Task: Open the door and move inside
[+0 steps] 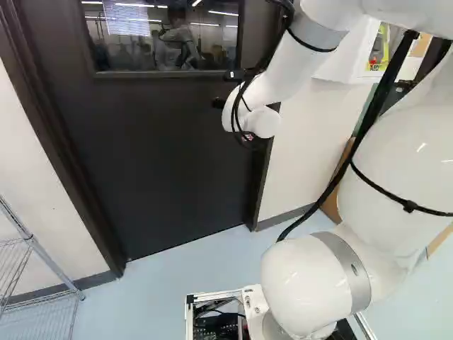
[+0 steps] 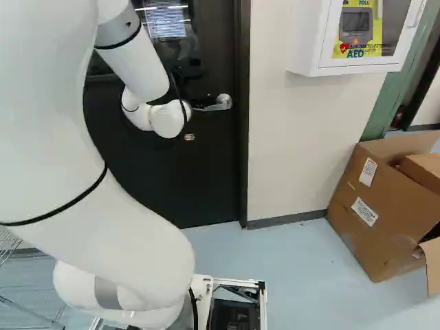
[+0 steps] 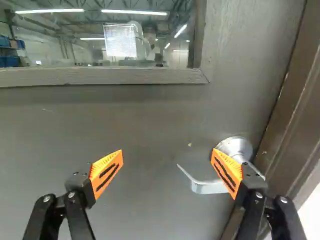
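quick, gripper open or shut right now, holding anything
Gripper: open, fingers wide apart, holding nothing; one finger overlaps the door handle in the wrist view, but contact can't be told.

1. On left and right, can see white wall, with dark grey baseboard along its foot.
2. Below, pale blue floor, a little shiny.
3. At near left, can find metal wire shelf.
4. On right wall, higher up, hanging white cabinet with yellow device inside.
5. At right, on floor, big open cardboard box with smaller box in its top.
6. Farther right, green frame.
7. In window glass, showing bright strip lights and white blind; whether through or reflected, cannot tell.
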